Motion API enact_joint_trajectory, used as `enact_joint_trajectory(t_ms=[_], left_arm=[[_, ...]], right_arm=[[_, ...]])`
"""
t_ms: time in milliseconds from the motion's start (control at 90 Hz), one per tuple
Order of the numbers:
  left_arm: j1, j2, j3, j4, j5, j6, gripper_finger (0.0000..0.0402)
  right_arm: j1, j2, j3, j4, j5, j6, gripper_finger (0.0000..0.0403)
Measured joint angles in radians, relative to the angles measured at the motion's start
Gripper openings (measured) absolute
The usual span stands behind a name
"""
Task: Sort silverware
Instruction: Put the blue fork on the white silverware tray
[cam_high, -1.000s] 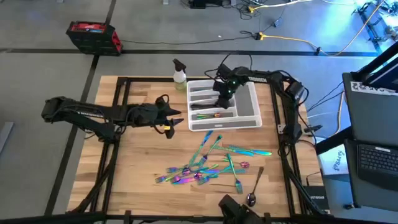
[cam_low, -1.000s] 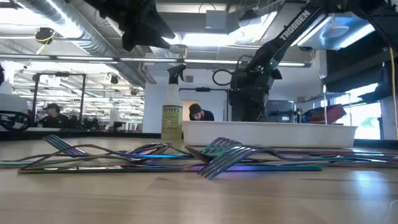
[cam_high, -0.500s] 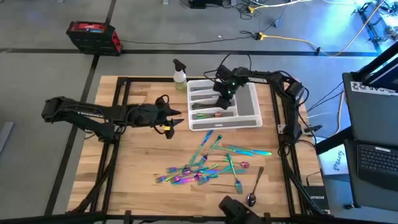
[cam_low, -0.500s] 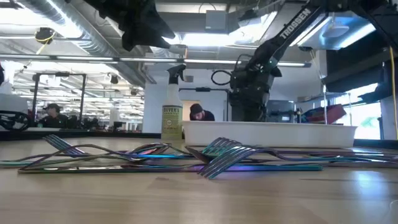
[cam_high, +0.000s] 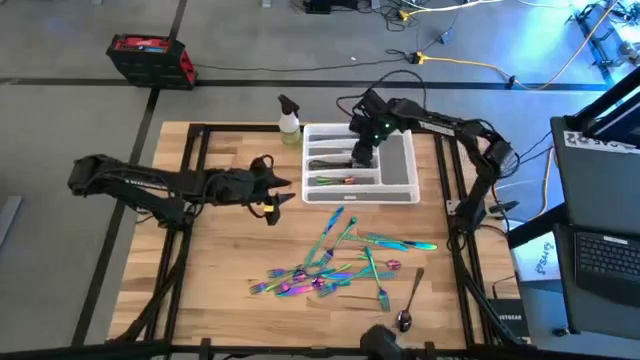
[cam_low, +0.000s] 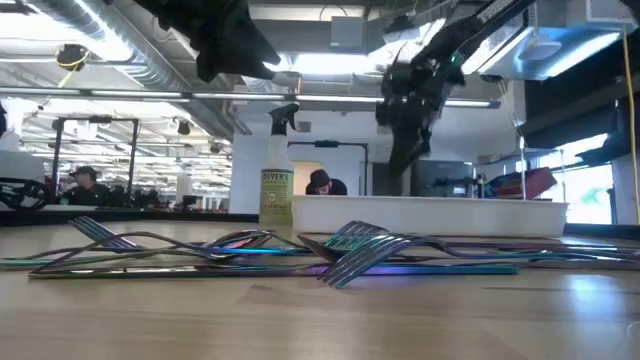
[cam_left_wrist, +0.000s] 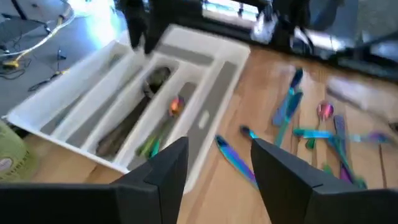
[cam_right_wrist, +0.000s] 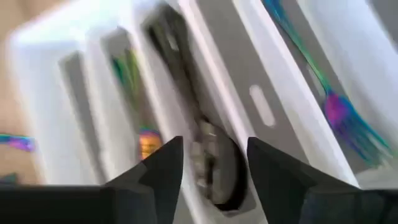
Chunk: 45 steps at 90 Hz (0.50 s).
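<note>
The silverware lies mostly in a loose rainbow pile (cam_high: 340, 262) on the table's near middle, with one darker spoon (cam_high: 409, 300) beside it. The white tray (cam_high: 400, 165) at the far middle holds a dark spoon (cam_right_wrist: 211, 165), a rainbow fork (cam_right_wrist: 339, 109) and another rainbow piece (cam_right_wrist: 148, 144), each in its own compartment. My right gripper (cam_right_wrist: 214, 146) hangs open above the tray (cam_high: 362, 148), with nothing between its fingers. My left gripper (cam_high: 278, 190) stands open left of the tray, above the table (cam_left_wrist: 221, 149).
A spray bottle (cam_high: 289, 118) with yellowish liquid stands at the tray's far left corner. Bare wood (cam_high: 230, 250) lies left of the pile. Dark frame bars run along the table's left and right sides (cam_high: 190, 200). People show in the room behind (cam_low: 322, 181).
My right gripper has risen from low in the tray to just above it, and its arm has shifted slightly toward the table's far edge. The left arm has kept still.
</note>
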<state>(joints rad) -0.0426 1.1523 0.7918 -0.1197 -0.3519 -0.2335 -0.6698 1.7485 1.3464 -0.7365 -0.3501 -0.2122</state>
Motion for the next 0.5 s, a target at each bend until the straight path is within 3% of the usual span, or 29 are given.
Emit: enact_joint_trajectory(t_ms=[111, 200, 311, 500], left_arm=[[-0.026, 0.062, 0.000, -0.050, 0.001, 0.045, 0.0162], [-0.053, 0.130, 0.000, -0.057, 0.001, 0.052, 0.0162], [-0.109, 0.218, 0.000, -0.042, 0.028, 0.043, 0.0162], [-0.190, 0.344, 0.000, 0.023, 0.033, 0.026, 0.0162]], right_arm=[[0.086, -0.102, 0.000, 0.071, -0.165, 0.012, 0.0162], [0.199, -0.173, 0.002, 0.101, -0.176, 0.020, 0.0162], [0.357, -0.210, 0.002, 0.088, -0.082, -0.018, 0.0162], [0.564, -0.159, 0.001, -0.021, 0.186, -0.076, 0.0161]])
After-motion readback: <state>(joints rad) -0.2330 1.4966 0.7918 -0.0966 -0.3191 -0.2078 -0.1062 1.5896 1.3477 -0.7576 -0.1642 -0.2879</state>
